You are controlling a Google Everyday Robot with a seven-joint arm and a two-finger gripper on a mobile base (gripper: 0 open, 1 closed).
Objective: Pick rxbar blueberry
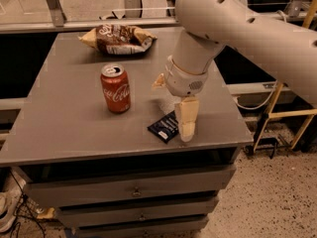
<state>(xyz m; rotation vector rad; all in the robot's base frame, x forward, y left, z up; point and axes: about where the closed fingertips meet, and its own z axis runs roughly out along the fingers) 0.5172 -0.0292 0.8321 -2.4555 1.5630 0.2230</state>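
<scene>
The rxbar blueberry [165, 128] is a small flat dark navy wrapper with white lettering. It lies flat near the front edge of the grey table [64, 128]. My gripper [172, 111] hangs from the big white arm, right over the bar. Its jaws are open. One tan finger [187, 120] points down and its tip sits at the bar's right end, covering that end. The other finger [158, 81] sticks out to the left, higher up behind the bar. Nothing is held.
A red Coca-Cola can [115, 88] stands upright to the left of the bar. A brown-and-tan chip bag [118, 38] lies at the back of the table. Drawers are below the table top. A yellow frame [282, 114] stands to the right.
</scene>
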